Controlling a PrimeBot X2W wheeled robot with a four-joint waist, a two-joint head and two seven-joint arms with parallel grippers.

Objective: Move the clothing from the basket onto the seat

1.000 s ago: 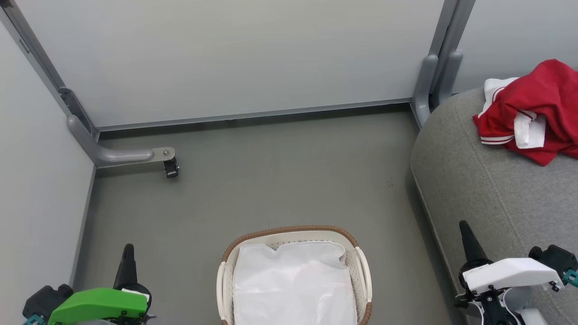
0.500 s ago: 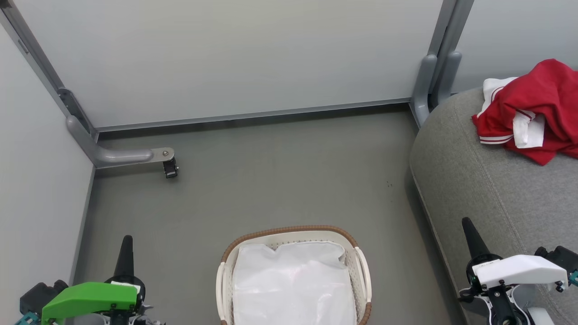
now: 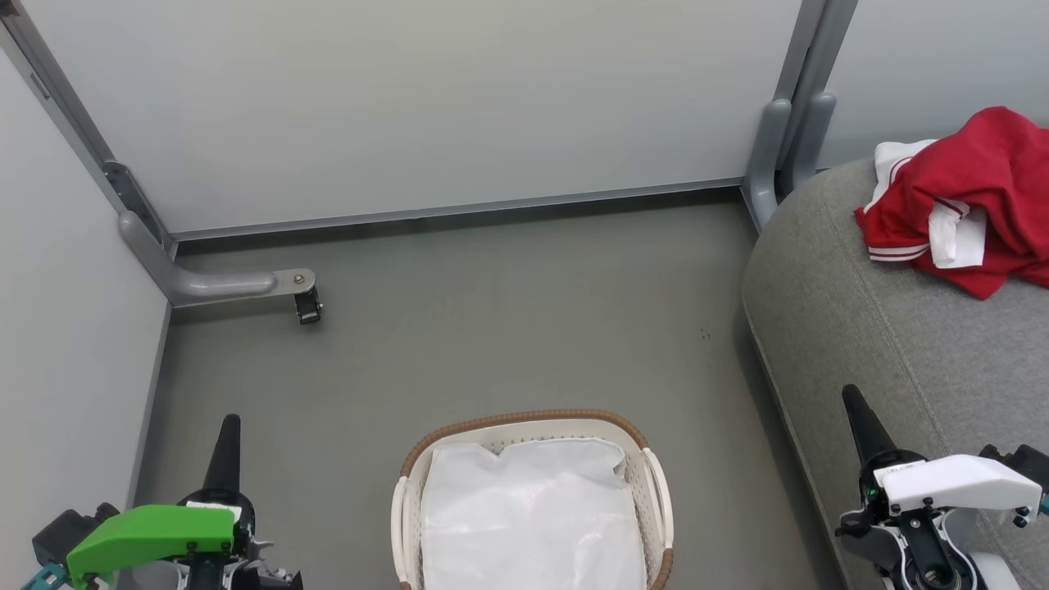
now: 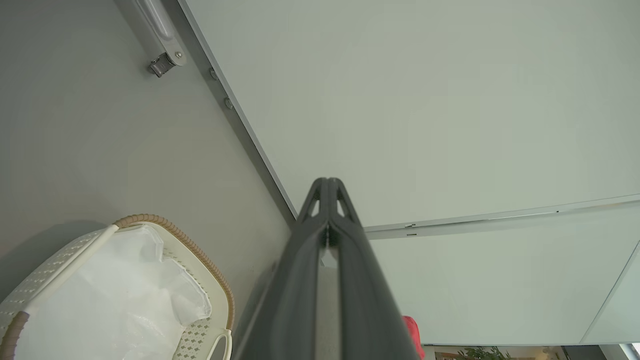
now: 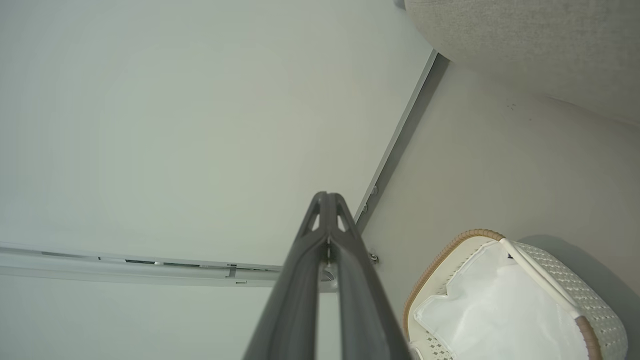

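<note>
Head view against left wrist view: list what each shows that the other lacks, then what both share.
Head view adds: the grey seat with the red clothing heaped on it, and the right gripper, shut. Left wrist view adds: a close look at the left gripper, fingers pressed together, and green foliage at the bottom edge. Shared: the basket holding its white liner, the floor, the partition panel and its caster foot. A red sliver beside the left fingers may be that clothing.
</note>
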